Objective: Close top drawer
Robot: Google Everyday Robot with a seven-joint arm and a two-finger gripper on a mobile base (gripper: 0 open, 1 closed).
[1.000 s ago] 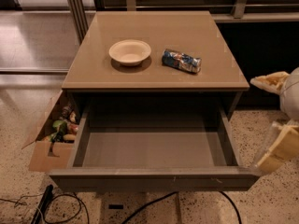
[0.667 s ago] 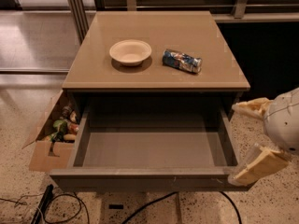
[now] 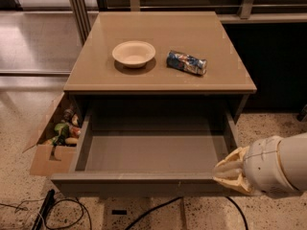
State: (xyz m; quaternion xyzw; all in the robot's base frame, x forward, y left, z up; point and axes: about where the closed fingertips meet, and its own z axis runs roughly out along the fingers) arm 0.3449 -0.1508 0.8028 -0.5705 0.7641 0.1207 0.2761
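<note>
The top drawer (image 3: pixel 153 152) is a wide grey-brown box drawer, pulled far out of the cabinet and empty inside. Its flat front edge (image 3: pixel 139 180) runs along the bottom of the view. My gripper (image 3: pixel 230 172) is at the drawer's front right corner, its cream fingers (image 3: pixel 229 167) close together and pointing left against the front rim. The white wrist behind it fills the lower right.
The cabinet top (image 3: pixel 158 47) carries a cream bowl (image 3: pixel 134 53) and a crushed blue can (image 3: pixel 186 62). A cardboard box (image 3: pixel 53 143) with several small items stands on the floor to the left. Black cables (image 3: pixel 62 210) lie on the floor in front.
My gripper has moved left and down, from beside the cabinet's right side to the drawer's front right corner. Its fingers were spread apart and are now drawn together. The drawer has not moved.
</note>
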